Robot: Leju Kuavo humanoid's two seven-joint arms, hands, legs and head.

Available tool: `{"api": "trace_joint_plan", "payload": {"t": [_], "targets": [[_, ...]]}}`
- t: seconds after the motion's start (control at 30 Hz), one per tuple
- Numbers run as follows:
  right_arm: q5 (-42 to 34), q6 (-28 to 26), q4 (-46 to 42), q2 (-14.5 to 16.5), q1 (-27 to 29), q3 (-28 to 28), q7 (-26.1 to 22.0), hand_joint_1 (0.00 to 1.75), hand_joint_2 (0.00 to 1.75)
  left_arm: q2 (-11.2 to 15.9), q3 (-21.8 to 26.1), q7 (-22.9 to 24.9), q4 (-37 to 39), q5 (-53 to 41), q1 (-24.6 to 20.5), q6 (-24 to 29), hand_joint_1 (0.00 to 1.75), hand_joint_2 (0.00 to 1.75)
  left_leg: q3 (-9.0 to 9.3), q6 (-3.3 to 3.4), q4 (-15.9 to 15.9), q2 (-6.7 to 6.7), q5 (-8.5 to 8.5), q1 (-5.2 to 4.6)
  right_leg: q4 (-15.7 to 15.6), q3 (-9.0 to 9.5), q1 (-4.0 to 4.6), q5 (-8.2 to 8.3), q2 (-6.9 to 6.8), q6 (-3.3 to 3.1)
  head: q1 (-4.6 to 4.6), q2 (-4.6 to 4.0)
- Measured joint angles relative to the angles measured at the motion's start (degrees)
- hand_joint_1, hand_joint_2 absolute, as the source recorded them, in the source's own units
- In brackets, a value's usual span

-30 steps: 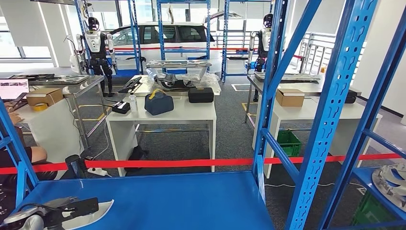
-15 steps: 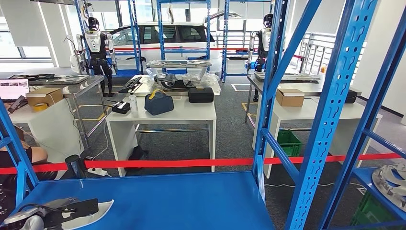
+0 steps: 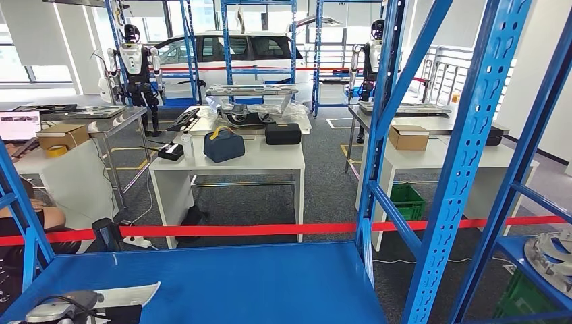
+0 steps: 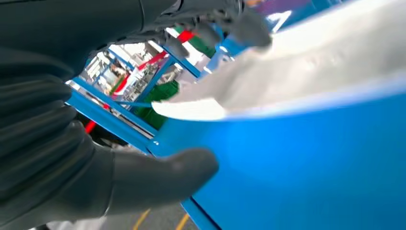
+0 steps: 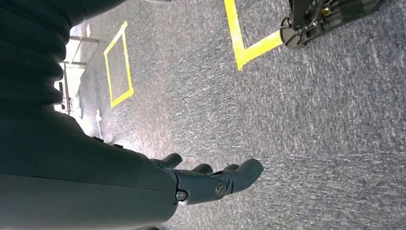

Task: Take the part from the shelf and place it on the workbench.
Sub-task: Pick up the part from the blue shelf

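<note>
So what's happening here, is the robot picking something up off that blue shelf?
No, it doesn't seem so. The robot's left hand is at a pale, curved metal part lying on the blue shelf, near its front left corner. In the left wrist view dark fingers lie over the part's top and the thumb sits apart underneath, so a firm grip can't be confirmed. The right hand hangs open over the grey carpet, holding nothing. The part is not on any workbench.
</note>
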Motion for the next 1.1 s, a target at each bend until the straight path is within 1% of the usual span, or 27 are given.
{"api": "trace_joint_plan", "payload": {"t": [0.07, 0.13, 0.2, 0.27, 0.4, 0.5, 0.57, 0.7, 0.83, 0.87, 0.9, 0.97, 1.0, 1.03, 1.1], "targets": [[0.2, 0.0, 0.0, 0.0, 0.0, 0.0, 0.2, 0.0, 1.75, -0.4, -0.9, 0.9, 0.2, -0.4, 1.0, 0.3, 1.36, 1.75, 0.01, -0.01, 0.0, 0.02, -0.01, 0.0, 0.0, 0.0, 0.0, 0.0, 0.01, 0.0, 0.0, 0.0], [0.2, 0.0, 0.0, 0.0, 0.0, 0.0, 0.3, 0.0, 1.75, -0.6, -1.7, 1.3, 0.3, -0.5, 1.9, 0.5, 1.25, 1.75, 0.02, -0.02, 0.0, 0.03, -0.02, 0.0, 0.0, -0.01, 0.0, 0.0, 0.02, 0.0, 0.0, 0.0], [0.2, 0.0, 0.0, 0.0, 0.0, -0.1, 0.2, 0.0, 1.75, -0.8, -2.3, 1.4, 0.4, -0.5, 2.5, 0.7, 1.41, 1.75, 0.02, -0.02, 0.0, 0.03, -0.02, 0.0, 0.0, -0.01, 0.0, 0.0, 0.02, 0.0, 0.0, 0.0], [0.2, 0.0, 0.0, 0.0, 0.0, -0.1, 0.2, 0.0, 1.75, -1.0, -2.5, 1.4, 0.5, -0.5, 2.8, 0.9, 1.46, 1.75, 0.02, -0.02, 0.0, 0.02, -0.02, 0.0, 0.0, 0.0, 0.0, 0.0, 0.01, 0.0, 0.0, 0.0], [0.2, 0.0, 0.0, 0.0, 0.0, -0.1, 0.2, 0.0, 1.75, -1.0, -2.6, 1.5, 0.5, -0.5, 2.9, 0.9, 1.44, 1.75, 0.02, -0.02, 0.0, 0.02, -0.02, 0.0, 0.0, 0.0, 0.0, 0.0, 0.01, 0.0, 0.0, 0.0], [0.2, 0.0, 0.0, 0.0, 0.0, -0.1, 0.2, 0.0, 1.75, -1.1, -2.8, 1.7, 0.5, -0.5, 3.1, 1.0, 1.32, 1.75, 0.02, -0.02, 0.0, 0.02, -0.03, 0.0, 0.0, 0.0, 0.0, -0.01, 0.01, 0.0, 0.0, 0.0], [0.2, -0.1, 0.0, 0.1, 0.0, -0.1, 0.3, 0.0, 1.75, -1.4, -3.1, 1.8, 0.6, -0.6, 3.4, 1.2, 1.28, 1.75, 0.02, -0.03, 0.0, 0.03, -0.03, 0.0, 0.0, 0.0, 0.01, -0.01, 0.02, 0.0, 0.0, 0.0], [0.3, -0.3, 0.0, 0.2, 0.0, -0.2, 0.3, 0.0, 1.75, -1.7, -3.7, 1.9, 0.8, -0.6, 4.2, 1.5, 1.32, 1.75, 0.03, -0.04, 0.0, 0.03, -0.04, 0.01, 0.0, 0.0, 0.01, -0.02, 0.02, 0.0, 0.0, 0.0], [0.6, -0.3, 0.0, 0.2, 0.0, -0.2, 0.1, 0.0, 1.75, -1.7, -3.7, 1.9, 0.9, -0.4, 4.5, 1.7, 1.43, 1.75, 0.03, -0.04, 0.0, 0.03, -0.04, 0.01, 0.0, 0.0, 0.01, -0.02, 0.02, 0.0, 0.0, 0.0], [0.7, -0.2, 0.0, 0.2, 0.0, -0.2, 0.1, 0.0, 1.75, -1.7, -3.7, 1.9, 0.9, -0.4, 4.6, 1.8, 1.37, 1.75, 0.03, -0.04, 0.0, 0.03, -0.04, 0.01, 0.0, 0.0, 0.01, -0.02, 0.02, 0.0, 0.0, 0.0], [0.8, -0.1, 0.0, 0.2, 0.0, -0.2, 0.1, 0.0, 1.75, -1.7, -3.7, 2.0, 0.9, -0.3, 4.7, 1.9, 1.23, 1.75, 0.03, -0.04, 0.0, 0.03, -0.04, 0.01, 0.0, 0.0, 0.01, -0.02, 0.02, 0.0, 0.0, 0.0], [0.8, 0.0, 0.0, 0.2, 0.0, -0.2, 0.1, 0.0, 1.75, -1.8, -3.7, 2.0, 1.0, -0.3, 5.0, 2.2, 0.55, 1.75, 0.04, -0.04, 0.0, 0.03, -0.04, 0.01, 0.0, 0.0, 0.01, -0.02, 0.02, 0.0, 0.0, 0.0], [0.8, 0.0, 0.0, 0.2, 0.0, -0.2, 0.2, 0.0, 1.75, -1.8, -3.7, 2.0, 1.0, -0.3, 5.2, 2.3, 0.25, 1.75, 0.04, -0.04, 0.0, 0.03, -0.04, 0.01, 0.0, 0.0, 0.01, -0.02, 0.02, 0.0, 0.0, 0.0], [0.8, 0.0, 0.0, 0.2, 0.0, -0.2, 0.2, 0.0, 1.75, -1.8, -3.7, 2.0, 1.0, -0.3, 5.3, 2.5, 0.03, 1.75, 0.04, -0.04, 0.0, 0.03, -0.04, 0.01, 0.0, 0.0, 0.01, -0.02, 0.02, 0.0, 0.0, 0.0], [0.8, 0.0, 0.0, 0.2, 0.0, -0.2, 0.2, 0.0, 1.75, -1.8, -3.7, 2.0, 1.0, 0.0, 5.3, 3.2, 0.0, 1.75, 0.05, -0.04, 0.0, 0.03, -0.04, 0.01, 0.0, 0.01, 0.0, -0.02, 0.02, 0.0, 0.0, 0.0]]}}
